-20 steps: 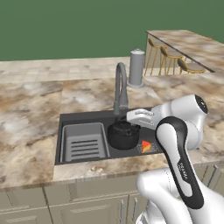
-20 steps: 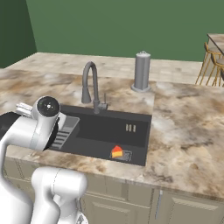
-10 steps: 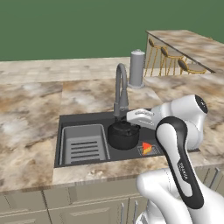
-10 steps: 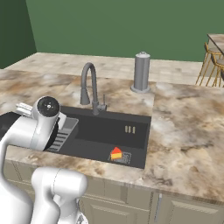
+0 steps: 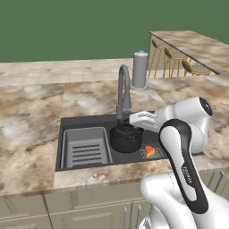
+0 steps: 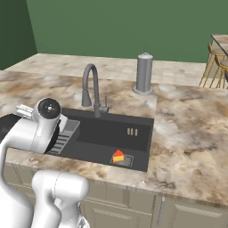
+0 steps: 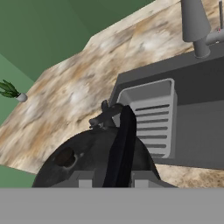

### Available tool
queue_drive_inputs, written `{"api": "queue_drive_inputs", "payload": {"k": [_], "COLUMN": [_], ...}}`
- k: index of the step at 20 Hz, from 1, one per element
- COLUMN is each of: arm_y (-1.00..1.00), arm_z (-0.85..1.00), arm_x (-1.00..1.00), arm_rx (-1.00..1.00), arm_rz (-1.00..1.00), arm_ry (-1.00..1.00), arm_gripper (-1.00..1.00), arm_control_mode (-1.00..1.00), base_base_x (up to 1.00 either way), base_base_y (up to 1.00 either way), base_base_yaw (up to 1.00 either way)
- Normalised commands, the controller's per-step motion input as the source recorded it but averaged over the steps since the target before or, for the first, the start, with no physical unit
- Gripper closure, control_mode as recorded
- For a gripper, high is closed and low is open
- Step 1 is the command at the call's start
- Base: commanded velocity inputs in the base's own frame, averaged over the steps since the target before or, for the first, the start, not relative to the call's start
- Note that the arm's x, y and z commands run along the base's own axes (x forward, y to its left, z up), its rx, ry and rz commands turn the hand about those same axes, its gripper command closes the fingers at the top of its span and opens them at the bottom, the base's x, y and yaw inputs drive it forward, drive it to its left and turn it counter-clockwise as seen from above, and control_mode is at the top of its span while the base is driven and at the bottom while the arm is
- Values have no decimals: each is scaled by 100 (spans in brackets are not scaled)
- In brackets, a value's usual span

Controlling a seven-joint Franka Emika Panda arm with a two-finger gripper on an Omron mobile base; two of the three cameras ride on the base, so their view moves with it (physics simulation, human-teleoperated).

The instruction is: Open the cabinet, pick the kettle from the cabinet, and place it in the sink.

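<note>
Tool (image 7: 113,178) clamped on kettle (image 5: 126,137) handle — unmoved, kettle up in the air as before.

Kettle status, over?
Claw shut on arched handle of squat black kettle. Kettle up in the air, short of dark grey sink and ribbed rack. Curved faucet well beyond; small orange wedge down in sink.

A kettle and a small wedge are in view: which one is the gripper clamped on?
The squat round black kettle: its arched handle runs between the gripper fingertips. The small orange-and-yellow wedge lies apart, untouched.
</note>
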Motion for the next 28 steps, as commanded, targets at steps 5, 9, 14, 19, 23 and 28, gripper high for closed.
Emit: {"api": "queue_drive_inputs", "payload": {"k": [5, 9, 14, 19, 23, 28], "arm_y": [0, 0, 0, 0, 0, -21], "arm_z": [0, 0, 0, 0, 0, 0], "arm_x": [0, 0, 0, 0, -2, -1], "arm_rx": [0, 0, 0, 0, 0, 8], "arm_rz": [0, 0, 0, 0, 0, 0], "arm_ry": [0, 0, 0, 0, 0, 0], "arm_gripper": [100, 100, 100, 100, 100, 100], "arm_control_mode": [100, -100, -100, -100, -100, -100], "base_base_x": [0, 0, 0, 0, 0, 0], "base_base_y": [0, 0, 0, 0, 0, 0], "base_base_yaw": [0, 0, 0, 0, 0, 0]}}
